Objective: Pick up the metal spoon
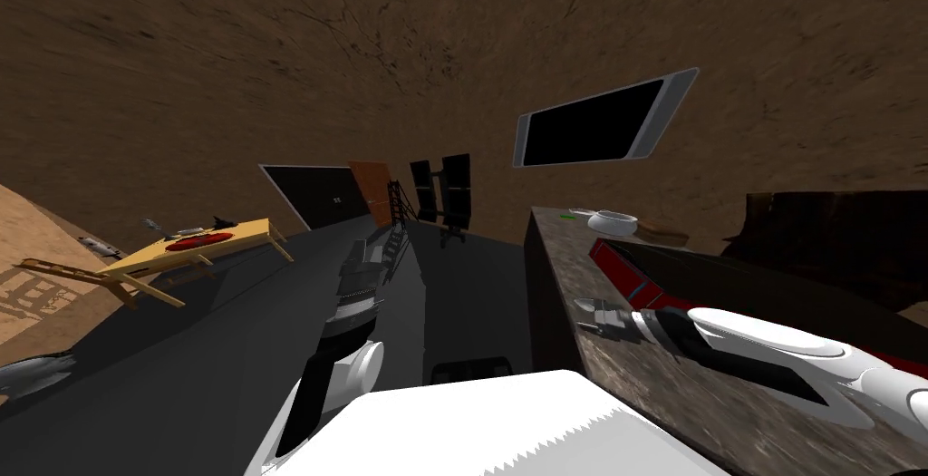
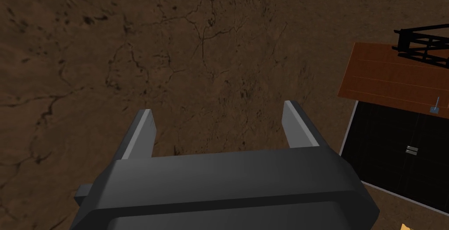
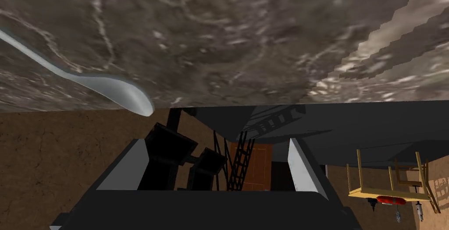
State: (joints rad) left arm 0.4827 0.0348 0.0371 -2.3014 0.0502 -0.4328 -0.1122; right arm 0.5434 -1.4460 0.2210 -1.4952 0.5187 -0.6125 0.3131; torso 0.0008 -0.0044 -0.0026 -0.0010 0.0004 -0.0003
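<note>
The spoon (image 3: 94,82) is plain light grey and lies flat on a marbled grey-brown counter (image 3: 263,43). In the right wrist view its bowl reaches the counter's edge and its thin handle runs away across the top. It sits off to one side of the right gripper (image 3: 215,142), touching neither finger and not between them. That claw is released: its two pale fingers (image 3: 302,164) stand wide apart with nothing in them, level with the counter's edge, with the dark floor beyond showing through the gap.

In the head view the right gripper (image 1: 594,312) is in the lower right of the frame, held over the near end of the same counter (image 1: 566,253). I cannot make out the spoon there. Farther along the counter, right of centre, sit a white bowl (image 1: 612,220) and a long red and black object (image 1: 634,276).

The left arm (image 1: 353,298) hangs in the lower middle of the head view, over the dark floor and well apart from the counter. The left gripper (image 2: 219,111) is released too, its fingers spread and empty.

A yellow table (image 1: 213,242) with a red thing on it stands at the left of the head view, well away from the counter
</note>
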